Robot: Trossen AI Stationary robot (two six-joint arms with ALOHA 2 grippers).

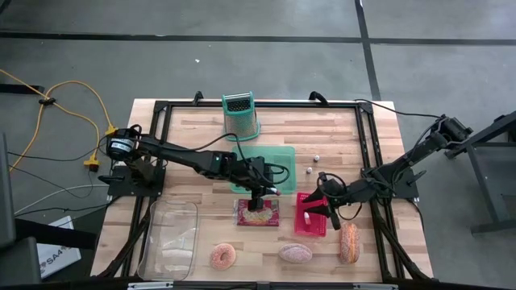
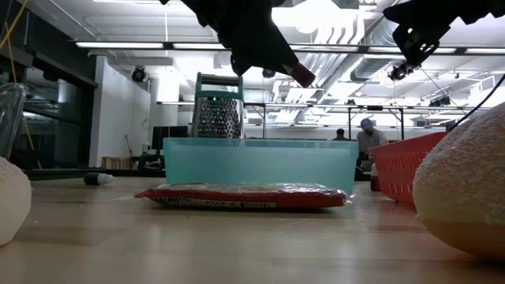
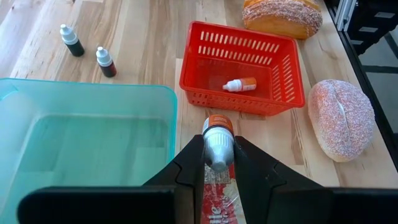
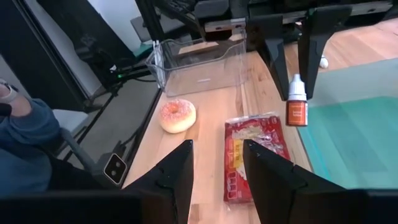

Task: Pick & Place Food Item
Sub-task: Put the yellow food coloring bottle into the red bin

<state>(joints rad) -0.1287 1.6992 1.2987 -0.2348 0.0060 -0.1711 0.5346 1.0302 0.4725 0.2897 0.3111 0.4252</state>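
My left gripper [image 1: 264,192] hovers over the red food packet [image 1: 256,213], shut on a small dropper bottle [image 3: 217,134] with a white cap and an orange body. The packet lies flat on the table in front of the teal bin [image 3: 81,143]. My right gripper [image 1: 316,208] is open above the red basket [image 1: 310,216], touching nothing. The basket [image 3: 242,68] holds another orange dropper bottle [image 3: 239,84] lying on its side. A pink donut [image 1: 223,257] and two bread rolls [image 1: 295,253] [image 1: 348,242] sit near the table's near edge. My left gripper pinches the dropper bottle by its white cap end [image 4: 297,84] between the two fingers [image 4: 277,50], coming from above. The orange body [image 4: 297,114] hangs below the fingers, lifted clear above the packet [image 4: 255,152] and tilted in the low view [image 2: 302,76].
A clear plastic container [image 1: 171,238] stands at the near left. A metal grater [image 1: 240,115] stands at the far edge behind the teal bin [image 1: 262,165]. Two small bottles [image 1: 310,170] [image 1: 317,158] stand on the table right of the bin. A person's sleeve [image 4: 25,124] shows beyond the table.
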